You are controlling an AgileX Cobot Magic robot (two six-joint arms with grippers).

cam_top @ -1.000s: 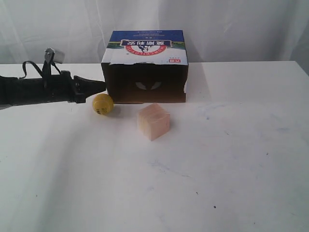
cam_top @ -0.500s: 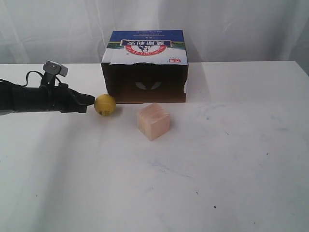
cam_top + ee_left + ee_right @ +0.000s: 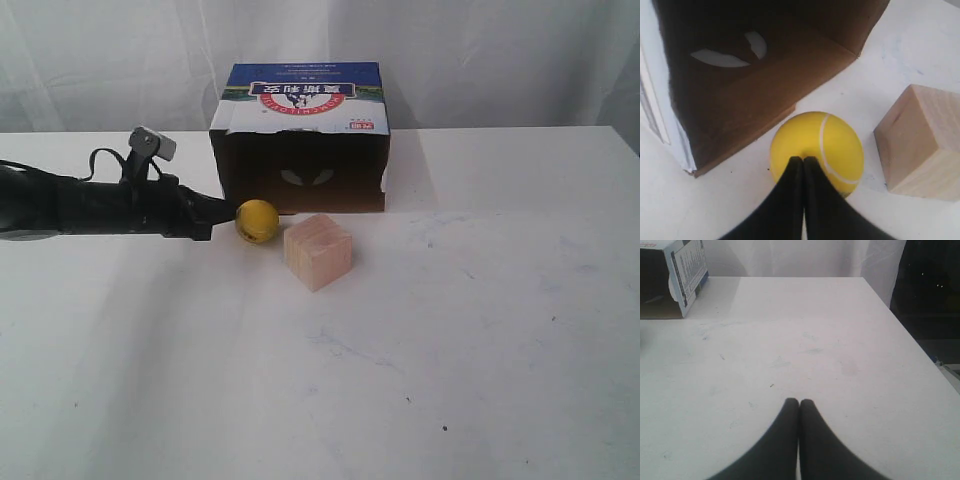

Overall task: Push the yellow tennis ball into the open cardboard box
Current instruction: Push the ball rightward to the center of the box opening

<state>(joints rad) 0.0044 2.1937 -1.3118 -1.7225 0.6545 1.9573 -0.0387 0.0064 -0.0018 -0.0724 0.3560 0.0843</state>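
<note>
While outside box point(image 3: 300, 172), ball point(image 3: 257, 221) against left tool point(image 3: 228, 207)

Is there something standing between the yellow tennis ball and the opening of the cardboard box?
Nothing visible does. The yellow tennis ball lies just before the open cardboard box, the shut left gripper touching the ball's left side. The wooden cube stands beside the ball, not between it and the opening.

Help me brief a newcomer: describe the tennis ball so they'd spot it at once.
Find the open cardboard box at the back of the white table, its dark opening facing the camera. Just before the opening's left part sits the yellow tennis ball, with the shut left gripper against it. It is round and yellow; the neighbouring wooden cube is pale and square-edged.
</note>
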